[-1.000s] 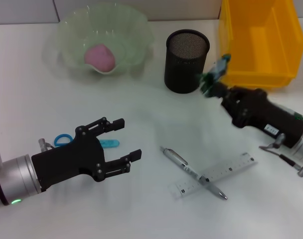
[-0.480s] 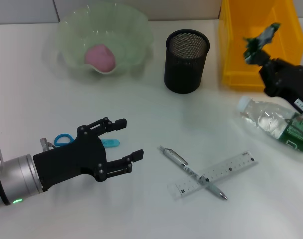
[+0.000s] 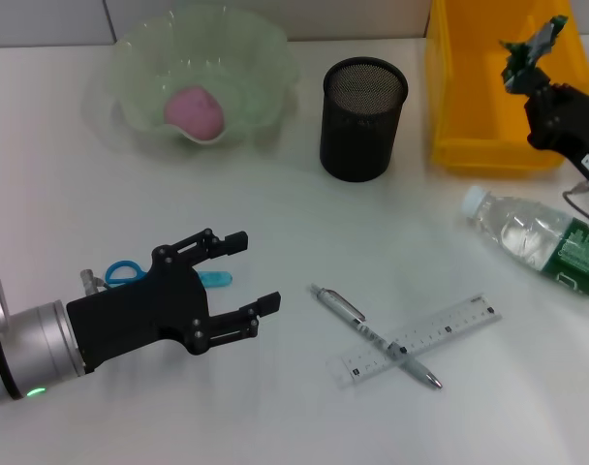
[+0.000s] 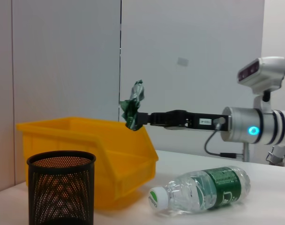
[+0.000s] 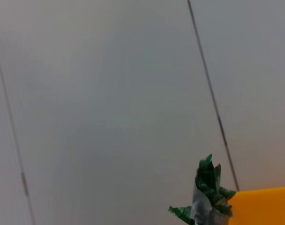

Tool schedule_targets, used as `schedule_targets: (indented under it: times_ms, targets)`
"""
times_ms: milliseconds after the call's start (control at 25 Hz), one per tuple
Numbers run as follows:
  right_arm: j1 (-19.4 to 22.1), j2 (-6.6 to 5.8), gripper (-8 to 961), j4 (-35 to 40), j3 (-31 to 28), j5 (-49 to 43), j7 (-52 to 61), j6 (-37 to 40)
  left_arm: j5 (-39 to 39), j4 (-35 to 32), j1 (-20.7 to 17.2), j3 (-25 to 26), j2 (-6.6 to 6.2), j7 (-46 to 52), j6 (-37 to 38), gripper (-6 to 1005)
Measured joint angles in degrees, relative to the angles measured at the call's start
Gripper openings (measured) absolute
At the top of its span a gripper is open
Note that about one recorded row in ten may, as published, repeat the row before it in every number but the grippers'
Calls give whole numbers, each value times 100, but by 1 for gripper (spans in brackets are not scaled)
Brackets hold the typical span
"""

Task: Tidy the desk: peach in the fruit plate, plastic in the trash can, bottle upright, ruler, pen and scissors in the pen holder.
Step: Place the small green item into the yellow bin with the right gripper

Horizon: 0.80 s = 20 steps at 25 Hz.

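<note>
the plastic step is in hand. the right gripper (image 3: pixel 529 70) has its fingers closed on a crumpled green plastic scrap (image 3: pixel 532 47), held in the air over the near right part of the yellow bin (image 3: pixel 469 87), which serves as the trash can. the left wrist view shows the scrap above the bin's rim, not yet inside. the next move, as i judge it, calls for opening the fingers so the scrap drops into the bin, perhaps after reaching a little farther in over it.

the left gripper (image 3: pixel 244 274) hovers with fingers open, well apart from the bin, just beside the blue scissors (image 3: pixel 125 272) on the worktop (image 3: pixel 275 407). near the bin the bottle (image 3: pixel 537 240) lies on its side. the pen (image 3: pixel 372 335) lies across the ruler (image 3: pixel 440 331). the mesh holder (image 3: pixel 363 118) stands just beside the bin. beyond the holder, the peach (image 3: pixel 196 109) sits in the plate (image 3: pixel 139 58).
</note>
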<state>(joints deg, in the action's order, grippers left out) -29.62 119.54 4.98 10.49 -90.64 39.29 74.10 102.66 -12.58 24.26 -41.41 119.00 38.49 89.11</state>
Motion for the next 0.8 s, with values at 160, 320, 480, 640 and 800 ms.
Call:
schedule_targets:
  times_ms: [160,320,480,640,800]
  targets:
    - [-130,3,-1,-21,-5,178,-114,-304,-6,3,0,-16,1,0,-15,799]
    - [-283,-5,-1,-20,-7,183,-115,-711,-26,10,0,-17,1,0,-16,799]
    - [-422,-7,-1,-19,-8,186,-115,-1053,-32,10,5,-17,0,0,-12,799]
    - [-470,-2,-1,-24,23,188,-115,-1184,-35,10,15,-17,0,0,-15,799]
    - [-479,-2,-1,-24,42,188,-114,-1192,-36,10,17,-16,0,-6,-24,800]
